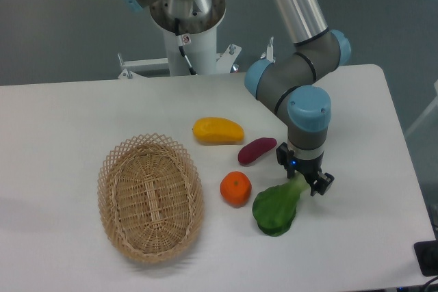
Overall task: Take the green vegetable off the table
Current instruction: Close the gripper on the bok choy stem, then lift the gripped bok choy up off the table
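Observation:
The green vegetable [275, 208] lies on the white table [61, 128] at the front right. Its broad dark leaf points toward the front and its pale stem [298, 186] points toward the back right. My gripper [303, 174] points straight down over the stem end. Its black fingers [321, 184] stand on either side of the stem with a gap, so it looks open. The fingertips are low, near the tabletop.
An orange [235, 189] sits just left of the leaf. A purple sweet potato [256, 150] and a yellow mango-like fruit [217, 130] lie behind it. A wicker basket [150, 196] stands at the front left. The table's right edge is some way from the gripper.

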Robot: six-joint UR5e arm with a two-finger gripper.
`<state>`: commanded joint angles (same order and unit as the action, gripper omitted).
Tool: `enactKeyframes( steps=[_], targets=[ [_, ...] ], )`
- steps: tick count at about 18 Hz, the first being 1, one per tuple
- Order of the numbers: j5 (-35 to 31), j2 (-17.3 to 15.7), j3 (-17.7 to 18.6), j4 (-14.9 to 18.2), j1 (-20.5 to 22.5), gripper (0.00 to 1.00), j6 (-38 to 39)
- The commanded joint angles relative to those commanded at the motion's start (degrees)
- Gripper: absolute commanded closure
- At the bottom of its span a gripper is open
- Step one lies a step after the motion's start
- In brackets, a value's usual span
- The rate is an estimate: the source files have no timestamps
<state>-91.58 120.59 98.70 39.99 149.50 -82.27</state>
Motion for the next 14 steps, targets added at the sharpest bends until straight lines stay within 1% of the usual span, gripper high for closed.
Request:
enactKeyframes(
  steps=[2, 5, 8, 10, 12, 14],
  targets=[
    [0.0, 0.0, -0.4, 0.0, 0.0, 0.68, -0.1],
    [0.1, -0.1, -0.4, 0.0, 0.1, 0.73, -1.4],
    [0.2, -0.3, -0.7, 0.0, 0.3, 0.73, -1.5],
    [0.3, -0.6, -2.1, 0.2, 0.3, 0.73, -1.2],
    [1.0, -2.4, -3.7, 0.4, 0.2, 0.73, -0.6],
    [4.4, -4.4, -3.8, 0.6, 0.2, 0.73, 0.0]
  ],
)
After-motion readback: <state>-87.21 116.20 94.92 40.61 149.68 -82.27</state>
